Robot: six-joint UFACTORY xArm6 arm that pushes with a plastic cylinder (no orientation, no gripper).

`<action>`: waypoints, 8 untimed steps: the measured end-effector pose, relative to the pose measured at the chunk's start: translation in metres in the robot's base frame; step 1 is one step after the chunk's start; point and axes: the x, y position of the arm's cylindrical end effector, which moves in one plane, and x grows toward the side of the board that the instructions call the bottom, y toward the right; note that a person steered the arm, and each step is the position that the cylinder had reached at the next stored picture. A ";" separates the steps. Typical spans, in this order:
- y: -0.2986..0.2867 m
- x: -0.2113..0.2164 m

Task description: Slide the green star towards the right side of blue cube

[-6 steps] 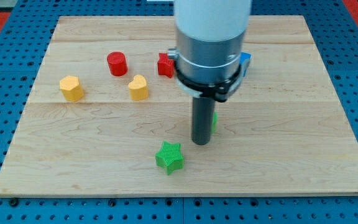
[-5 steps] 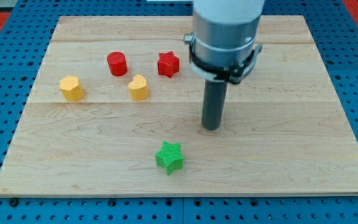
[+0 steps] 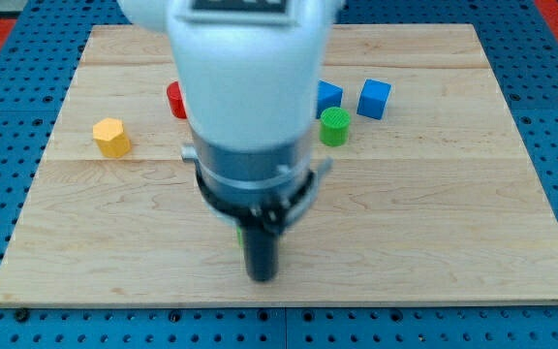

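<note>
My tip (image 3: 261, 277) is near the board's bottom edge, at the middle of the view. The green star is almost wholly hidden behind the rod; only a thin green sliver (image 3: 239, 236) shows at the rod's left side. I cannot tell whether the tip touches it. The blue cube (image 3: 375, 98) sits at the upper right, far from the tip. A second blue block (image 3: 328, 95) lies just left of it, partly covered by the arm.
A green cylinder (image 3: 334, 126) sits below the two blue blocks. A yellow hexagonal block (image 3: 111, 137) is at the left. A red cylinder (image 3: 173, 97) peeks out at the arm's left edge. The arm's body covers the middle of the wooden board (image 3: 473, 213).
The arm has swung from right of centre down and to the left. It now covers the green star, the red star and the yellow heart, and uncovers the blue blocks and green cylinder.
</note>
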 end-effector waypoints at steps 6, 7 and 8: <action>0.011 -0.109; 0.064 -0.109; 0.095 -0.110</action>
